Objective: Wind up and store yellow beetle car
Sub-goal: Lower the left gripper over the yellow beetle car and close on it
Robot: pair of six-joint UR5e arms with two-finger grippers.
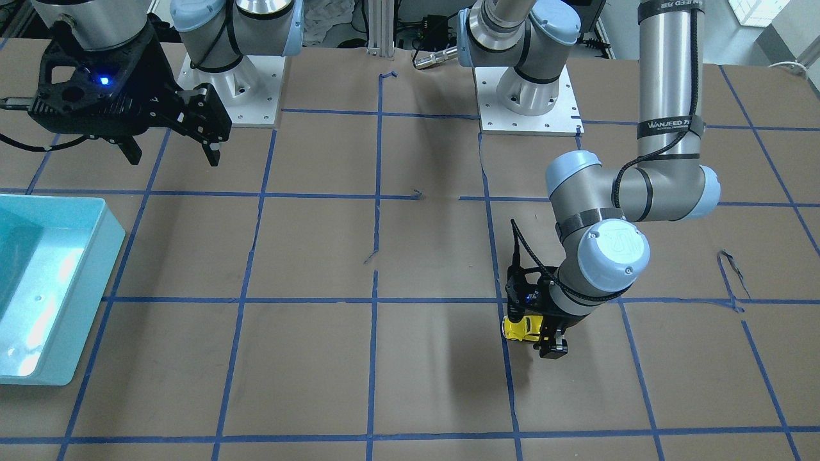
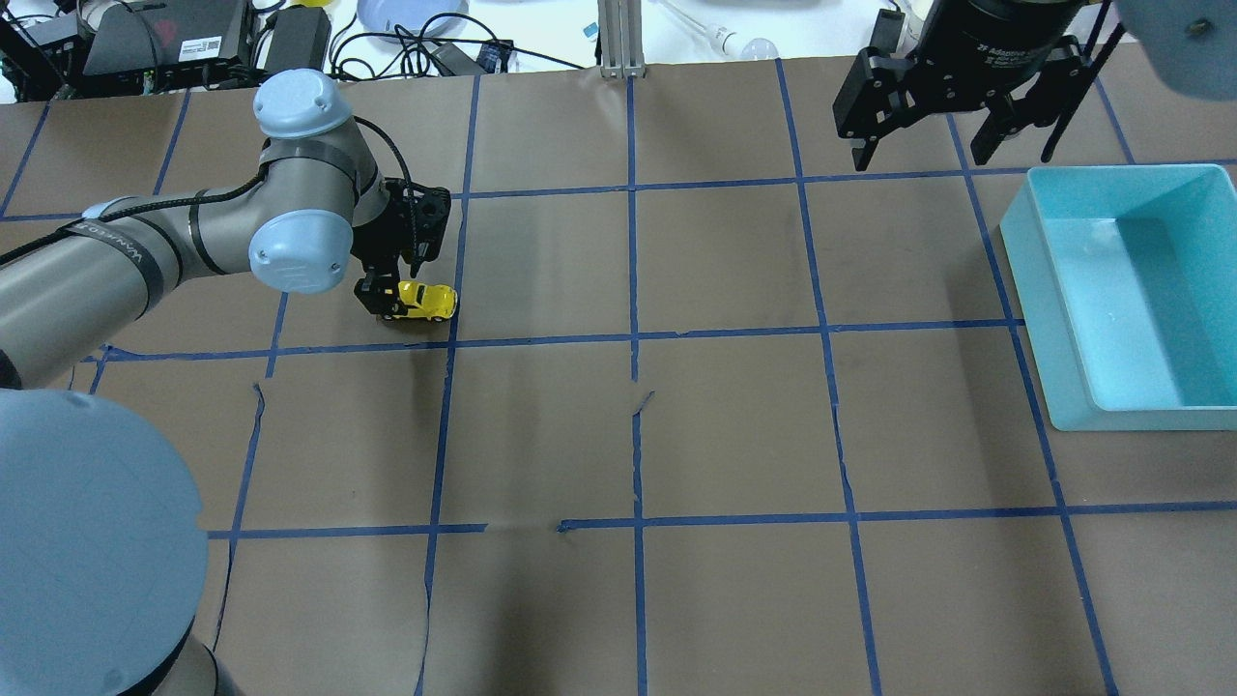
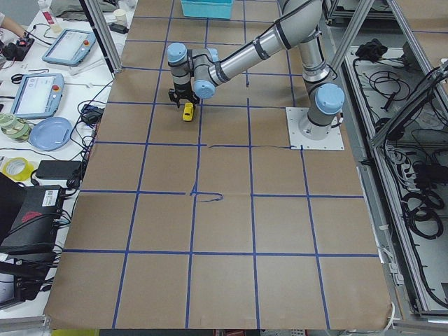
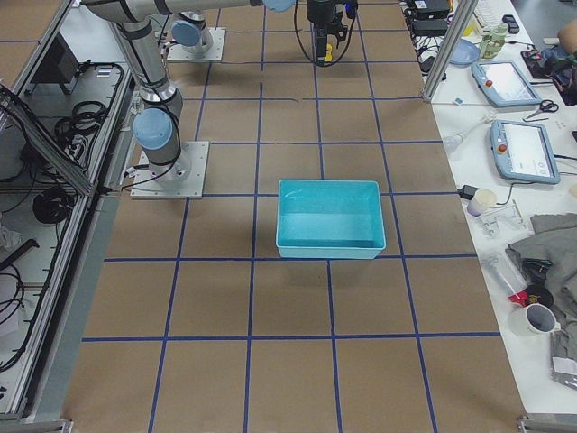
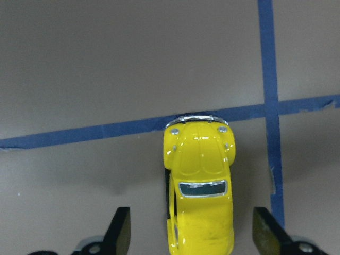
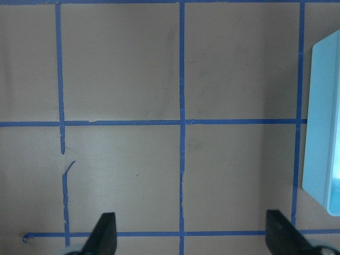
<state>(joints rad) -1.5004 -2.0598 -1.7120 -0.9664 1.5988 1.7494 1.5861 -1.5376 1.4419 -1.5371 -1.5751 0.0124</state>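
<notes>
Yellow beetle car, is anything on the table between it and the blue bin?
Nothing visible does. Between the yellow beetle car, framed by the open left gripper, and the blue bin there is only taped brown paper.

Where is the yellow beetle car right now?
Overhead view, left side: the yellow beetle car sits inside the open left gripper, far from the blue bin.

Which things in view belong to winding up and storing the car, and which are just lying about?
For the job:
yellow car
left gripper, jaws open on either side of the car
blue bin, probably where the car gets stored
right gripper, open, holding nothing

Lying about, off to the sides:
blue plate
tape roll
tablet
mug
</notes>
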